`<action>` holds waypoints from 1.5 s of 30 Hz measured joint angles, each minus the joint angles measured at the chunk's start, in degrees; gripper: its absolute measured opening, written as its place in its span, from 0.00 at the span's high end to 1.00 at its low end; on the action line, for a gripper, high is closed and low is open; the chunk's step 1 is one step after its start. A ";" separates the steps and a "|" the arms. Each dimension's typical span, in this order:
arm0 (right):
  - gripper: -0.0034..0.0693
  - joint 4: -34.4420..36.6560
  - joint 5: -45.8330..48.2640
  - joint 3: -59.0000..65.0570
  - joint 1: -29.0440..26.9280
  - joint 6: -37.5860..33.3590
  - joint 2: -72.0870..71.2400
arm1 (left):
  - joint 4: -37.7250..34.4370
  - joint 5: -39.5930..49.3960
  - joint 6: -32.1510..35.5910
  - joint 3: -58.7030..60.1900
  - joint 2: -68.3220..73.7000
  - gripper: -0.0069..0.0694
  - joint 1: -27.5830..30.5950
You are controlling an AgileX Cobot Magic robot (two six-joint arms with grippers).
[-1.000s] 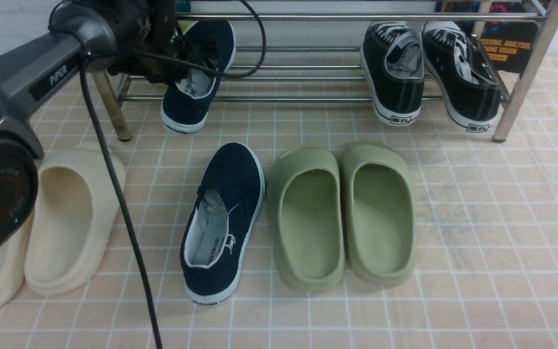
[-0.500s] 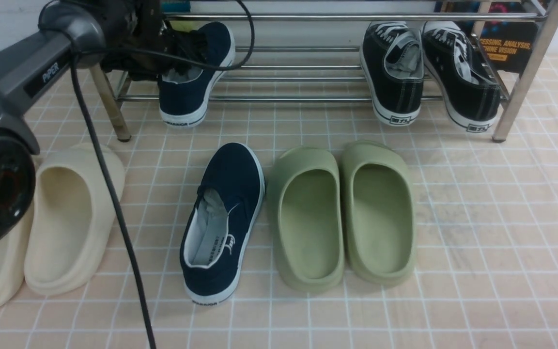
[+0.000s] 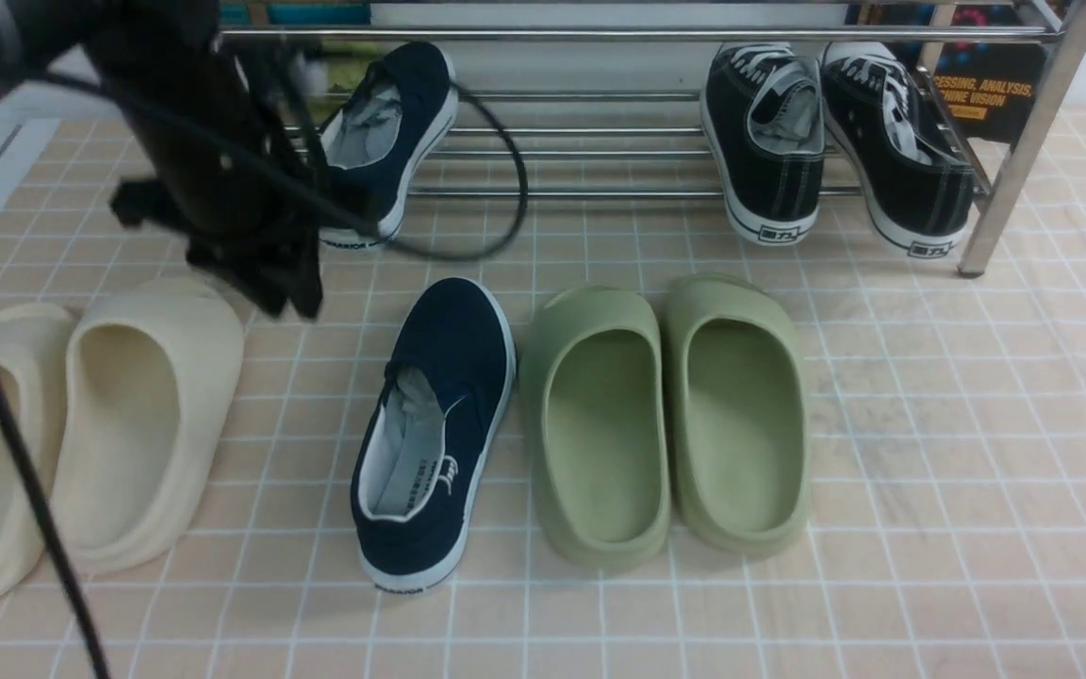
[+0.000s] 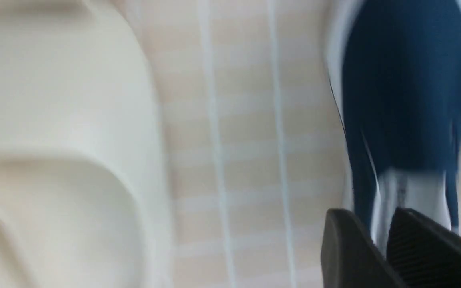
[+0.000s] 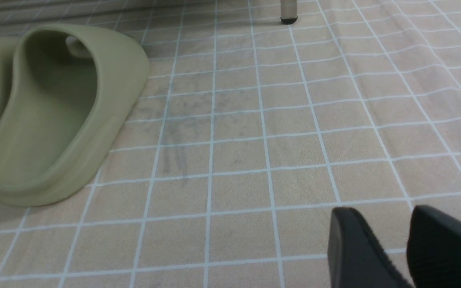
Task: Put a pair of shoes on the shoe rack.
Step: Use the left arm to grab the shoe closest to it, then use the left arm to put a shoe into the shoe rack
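Observation:
One navy slip-on shoe rests on the chrome shoe rack at its left end, heel hanging over the front bar. The other navy shoe lies on the tiled floor in front, toe toward the rack. My left gripper hangs low between the rack and a cream slipper, clear of both shoes. In the blurred left wrist view its jaws stand slightly apart and empty, with the floor shoe beyond them. My right gripper is open over bare tiles, holding nothing.
Two black lace-up sneakers lean on the rack's right half. Olive-green slippers sit right of the floor shoe, cream slippers to its left. A black cable crosses the left foreground. The rack's right leg stands on the tiles.
My left gripper let go of the navy shoe on the rack and swung back, turning to point down at the floor. The shoe settled against the front bar.

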 joint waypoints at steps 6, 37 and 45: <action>0.62 0.00 0.00 0.00 0.00 0.00 0.00 | -2.53 -16.30 0.68 17.84 -2.90 0.53 -5.37; 0.62 0.00 0.00 0.00 0.00 0.00 0.00 | 12.94 -19.57 -15.90 -15.64 10.05 0.86 -8.04; 0.62 0.00 0.00 0.00 0.00 -0.02 0.00 | 12.16 -20.85 -18.34 -33.37 23.58 0.86 -6.45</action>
